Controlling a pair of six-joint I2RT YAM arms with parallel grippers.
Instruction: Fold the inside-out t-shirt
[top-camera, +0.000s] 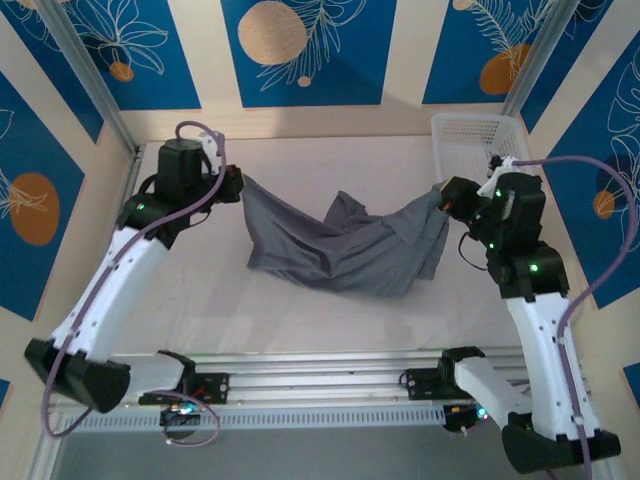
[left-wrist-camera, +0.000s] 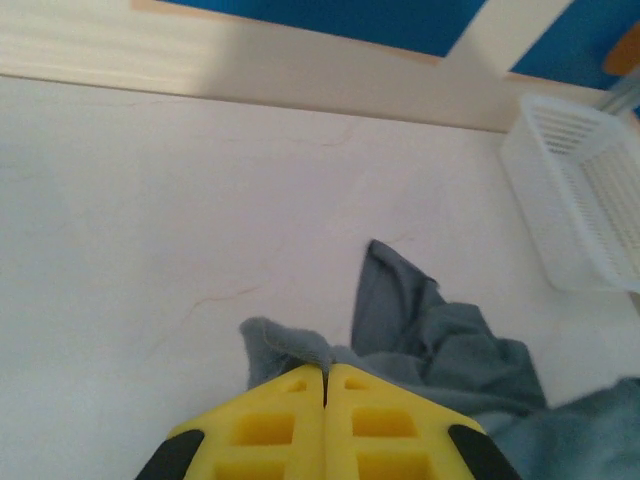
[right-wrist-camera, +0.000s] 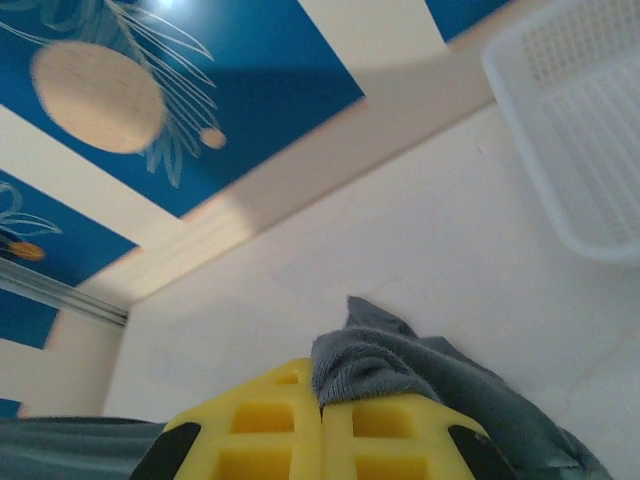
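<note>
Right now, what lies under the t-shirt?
Bare white table shows around the t-shirt, which hangs between the left gripper and right gripper, both shut on it. Anything beneath its sagging middle is covered.

I hold the plain slate-grey t-shirt (top-camera: 340, 250) stretched between my left gripper (top-camera: 240, 186) and right gripper (top-camera: 441, 198), both ends pinched and raised, its crumpled middle sagging onto the table (top-camera: 300, 320).

The t-shirt (top-camera: 340, 250) was plain slate grey. The basket (top-camera: 480, 140) was white with a fine grid pattern. The walls (top-camera: 345, 70) had blue panels with white leaf drawings and tan circles. The left gripper (left-wrist-camera: 325, 372) and the right gripper (right-wrist-camera: 320, 405) were yellow.
</note>
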